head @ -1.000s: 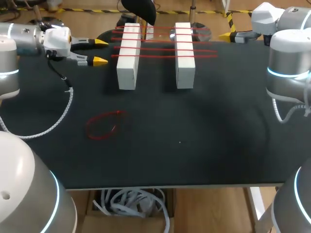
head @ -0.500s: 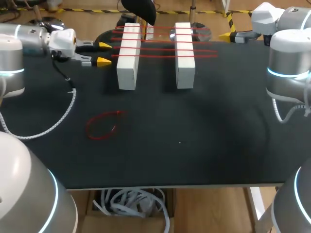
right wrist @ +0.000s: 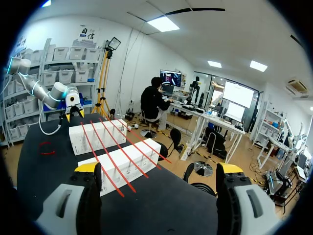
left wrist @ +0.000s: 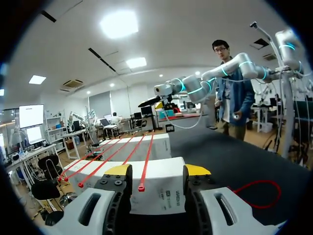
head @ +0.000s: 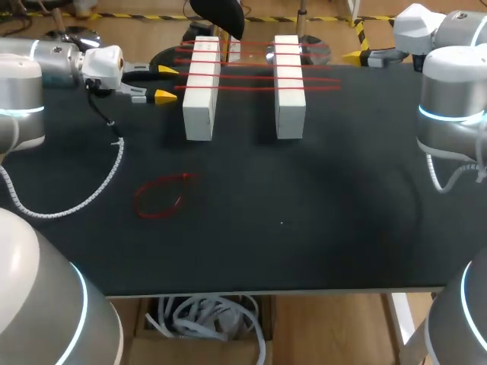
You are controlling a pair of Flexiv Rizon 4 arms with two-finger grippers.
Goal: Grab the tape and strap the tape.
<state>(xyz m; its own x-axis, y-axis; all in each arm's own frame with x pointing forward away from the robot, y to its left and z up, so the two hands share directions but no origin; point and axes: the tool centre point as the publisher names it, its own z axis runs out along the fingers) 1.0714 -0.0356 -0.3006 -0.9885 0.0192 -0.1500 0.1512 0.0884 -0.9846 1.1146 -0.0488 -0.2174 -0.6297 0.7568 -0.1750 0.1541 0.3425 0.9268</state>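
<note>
Two white blocks [head: 201, 90] [head: 289, 85] stand side by side at the far side of the black table. Several red tape straps [head: 247, 76] stretch across both. A loose red tape loop [head: 161, 195] lies on the table nearer the front left. My left gripper [head: 161, 84] is open just left of the left block, level with the straps' ends. In the left wrist view, the left gripper [left wrist: 156, 171] faces the block [left wrist: 156, 188] and a strap end [left wrist: 141, 187] just ahead of it. My right gripper [head: 356, 55] hangs wide open at the far right; in the right wrist view [right wrist: 159, 169] nothing is between its fingers.
A white coiled cable [head: 95, 186] trails from my left arm over the table's left part. The table's far edge [head: 335, 67] runs just behind the blocks.
My left gripper has moved to the right, closer to the left block and the strap ends. The right arm, the blocks and the loose loop have not moved.
</note>
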